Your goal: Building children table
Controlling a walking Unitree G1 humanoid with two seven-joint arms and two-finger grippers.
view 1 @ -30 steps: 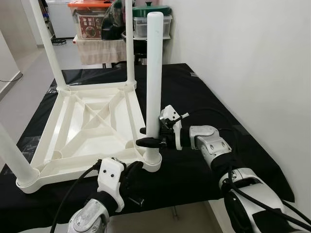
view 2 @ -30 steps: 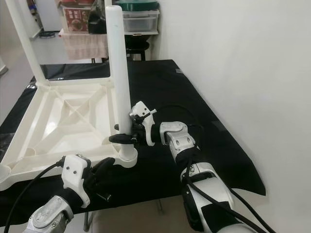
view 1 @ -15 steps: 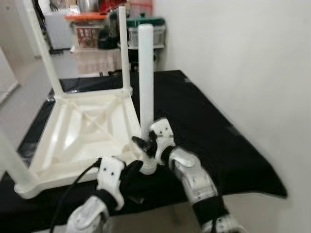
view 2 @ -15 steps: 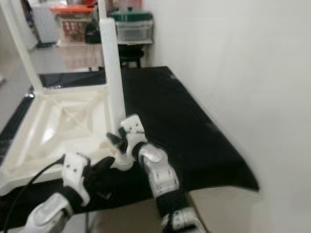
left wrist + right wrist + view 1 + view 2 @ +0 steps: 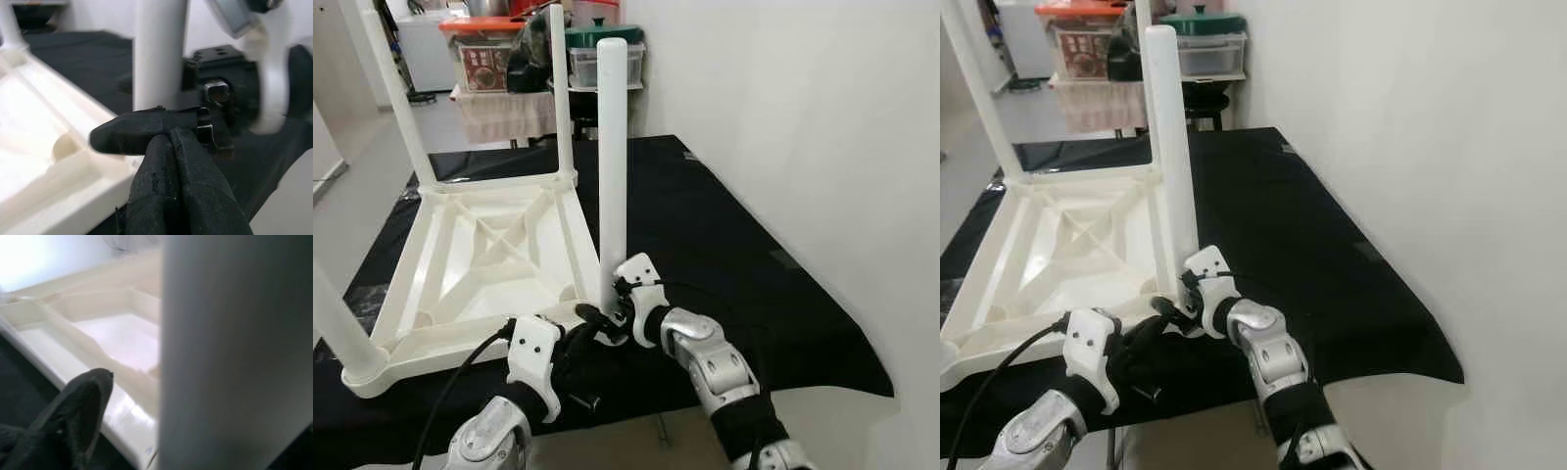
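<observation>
A white plastic children's table [image 5: 489, 245] lies upside down on a black-covered table, its legs pointing up. The near right leg [image 5: 612, 166] stands upright in the corner socket closest to me. My right gripper [image 5: 599, 318] is open around this leg just above its base, with one black finger [image 5: 146, 129] lying across its front. Right below and in front of it, my left gripper [image 5: 578, 343] sits at the table's near corner. Its two fingers [image 5: 171, 186] are pressed together with nothing between them, touching the right gripper's finger from beneath.
The black cloth [image 5: 724, 225] runs to a white wall [image 5: 803, 117] on the right and ends at the front edge by my arms. Behind the table stands a shelf with storage boxes [image 5: 489, 49] and a green-lidded container [image 5: 602, 29]. Grey floor lies at left.
The camera shifted. My right gripper has slid down the near right leg to its base, and the forearm has swung in closer to me. The left gripper stays at the corner.
</observation>
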